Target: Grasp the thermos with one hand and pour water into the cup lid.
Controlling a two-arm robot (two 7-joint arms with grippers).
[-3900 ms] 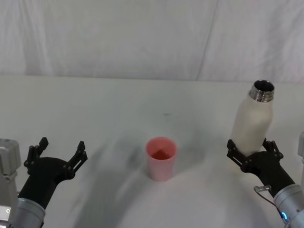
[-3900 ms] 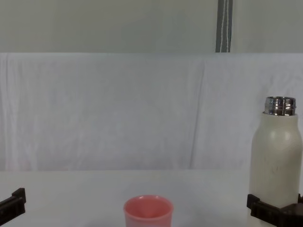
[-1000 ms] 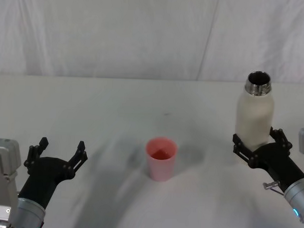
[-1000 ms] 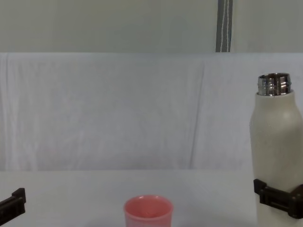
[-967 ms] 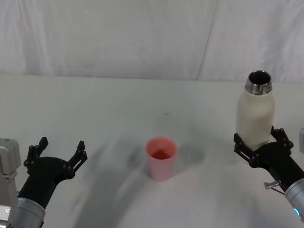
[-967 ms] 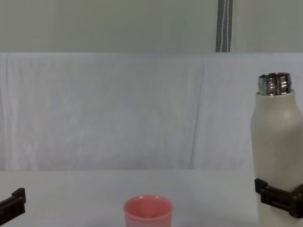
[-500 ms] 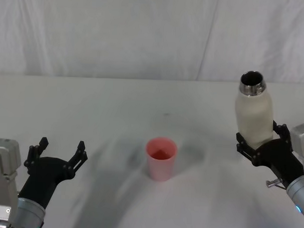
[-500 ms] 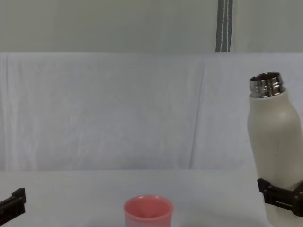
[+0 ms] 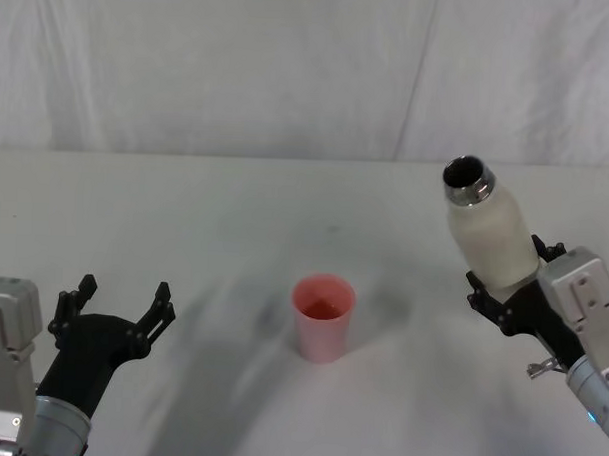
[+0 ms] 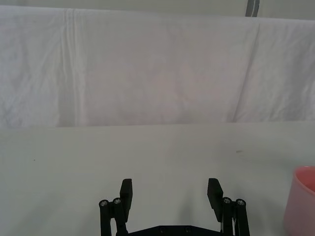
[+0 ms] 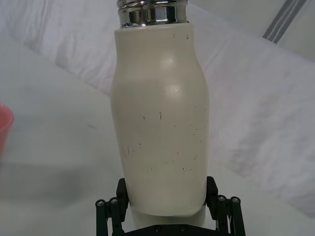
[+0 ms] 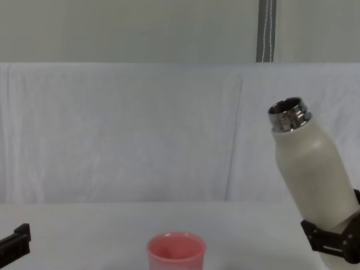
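The thermos (image 9: 489, 237), a cream-white bottle with an open steel neck, is off the table and tilted, its mouth leaning toward the cup lid. My right gripper (image 9: 512, 295) is shut on its lower body; the same hold appears in the right wrist view (image 11: 170, 209) around the thermos (image 11: 160, 123) and in the chest view (image 12: 332, 243) under the thermos (image 12: 312, 177). The salmon-pink cup lid (image 9: 322, 317) stands upright mid-table, also visible as the cup lid (image 12: 176, 253) in the chest view and the cup lid (image 10: 301, 201) in the left wrist view. My left gripper (image 9: 116, 312) rests open at the near left, its fingers (image 10: 126, 194) apart with nothing between them.
A white cloth hangs as a backdrop behind the table. A grey vertical strip (image 12: 266, 31) shows behind the cloth in the chest view.
The right gripper has lifted the thermos off the table and tipped its neck leftward toward the cup lid. The left arm and the cup lid have not moved.
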